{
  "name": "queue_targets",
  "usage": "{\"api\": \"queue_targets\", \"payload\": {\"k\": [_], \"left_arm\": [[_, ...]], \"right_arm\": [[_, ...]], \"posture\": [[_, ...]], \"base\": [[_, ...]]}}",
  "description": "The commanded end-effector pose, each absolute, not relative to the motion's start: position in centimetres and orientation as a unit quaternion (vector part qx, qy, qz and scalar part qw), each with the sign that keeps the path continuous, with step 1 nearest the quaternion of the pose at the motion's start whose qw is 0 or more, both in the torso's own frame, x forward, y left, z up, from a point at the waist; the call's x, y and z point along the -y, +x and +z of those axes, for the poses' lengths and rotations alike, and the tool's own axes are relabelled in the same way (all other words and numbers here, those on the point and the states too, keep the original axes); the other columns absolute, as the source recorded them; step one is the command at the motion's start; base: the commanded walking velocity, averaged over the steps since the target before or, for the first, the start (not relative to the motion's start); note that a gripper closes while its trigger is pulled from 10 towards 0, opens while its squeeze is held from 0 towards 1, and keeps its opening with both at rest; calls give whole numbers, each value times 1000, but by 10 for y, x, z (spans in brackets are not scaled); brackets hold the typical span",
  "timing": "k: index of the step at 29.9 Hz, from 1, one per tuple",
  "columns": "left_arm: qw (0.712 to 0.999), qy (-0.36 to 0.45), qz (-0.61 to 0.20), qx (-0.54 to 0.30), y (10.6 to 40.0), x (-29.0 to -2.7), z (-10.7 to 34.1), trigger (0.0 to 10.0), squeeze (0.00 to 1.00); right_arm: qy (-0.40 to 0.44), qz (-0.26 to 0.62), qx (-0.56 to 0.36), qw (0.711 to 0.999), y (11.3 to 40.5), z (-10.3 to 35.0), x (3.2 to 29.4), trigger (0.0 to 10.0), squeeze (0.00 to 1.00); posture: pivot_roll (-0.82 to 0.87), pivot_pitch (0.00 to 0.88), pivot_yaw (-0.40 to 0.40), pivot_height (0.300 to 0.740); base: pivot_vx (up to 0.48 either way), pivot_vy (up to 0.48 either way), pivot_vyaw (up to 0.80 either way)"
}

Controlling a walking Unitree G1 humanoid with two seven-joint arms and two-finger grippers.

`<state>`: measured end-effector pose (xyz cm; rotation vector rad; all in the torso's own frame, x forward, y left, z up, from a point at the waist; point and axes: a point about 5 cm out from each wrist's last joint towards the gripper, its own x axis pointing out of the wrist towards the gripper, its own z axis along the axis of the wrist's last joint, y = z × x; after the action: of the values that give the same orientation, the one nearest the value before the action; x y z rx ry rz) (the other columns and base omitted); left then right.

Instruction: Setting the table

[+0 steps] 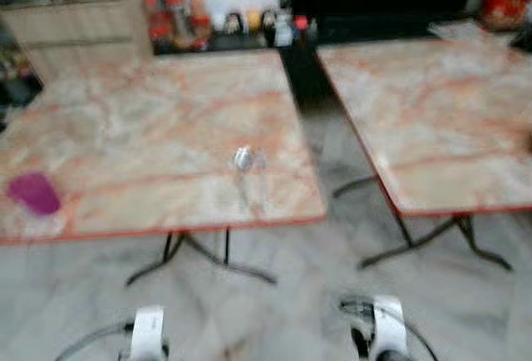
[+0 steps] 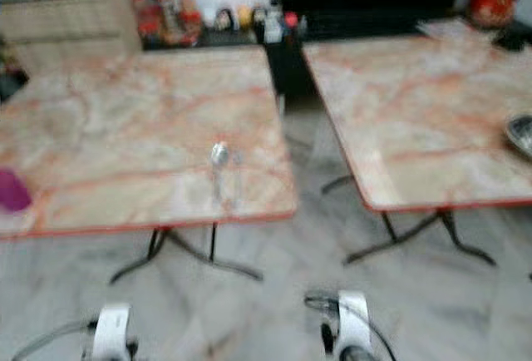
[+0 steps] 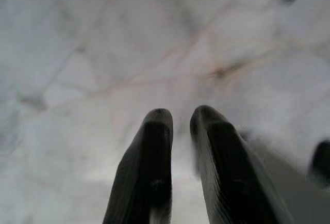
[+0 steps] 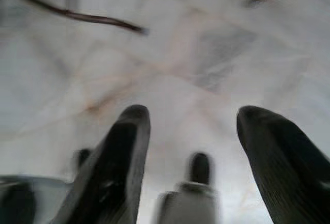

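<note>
Two marble-patterned tables stand side by side: the left table and the right table. Near the left table's front edge are a shiny metal spoon and fork. A purple object lies at that table's front left. A metal bowl sits at the right table's right edge. Both arms hang low over the floor, the left arm and the right arm. My left gripper is shut on nothing. My right gripper is open and empty.
Bottles and jars crowd a dark shelf behind the tables, next to a light cabinet. A narrow gap of grey marble floor runs between the tables. Thin black table legs spread under each top.
</note>
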<state>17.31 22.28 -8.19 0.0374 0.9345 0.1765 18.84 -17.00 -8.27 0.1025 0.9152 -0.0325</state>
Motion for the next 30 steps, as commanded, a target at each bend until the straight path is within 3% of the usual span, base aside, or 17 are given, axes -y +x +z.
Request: {"api": "queue_targets", "payload": {"k": [1, 11, 24, 30], "left_arm": [[894, 16, 83, -439, 181, -219, -79, 10000, 0], [895, 16, 80, -439, 181, -214, -80, 10000, 0], [904, 13, 82, -420, 184, -212, -78, 10000, 0], [907, 19, 81, -413, 186, -214, -76, 10000, 0]], "right_arm": [[49, -29, -439, 897, 187, -82, 178, 10000, 0], [49, -28, -437, 898, 187, -82, 179, 10000, 0], [53, -23, -435, 898, 187, -82, 176, 10000, 0], [46, -14, -433, 900, 188, -82, 172, 10000, 0]], "posture": [[-24, 0, 25, 740], [-17, 0, 17, 740], [-9, 0, 24, 740], [-6, 0, 30, 740]], "base": [[0, 480, 0], [0, 474, 0], [0, 0, 0], [296, 0, 0]]}}
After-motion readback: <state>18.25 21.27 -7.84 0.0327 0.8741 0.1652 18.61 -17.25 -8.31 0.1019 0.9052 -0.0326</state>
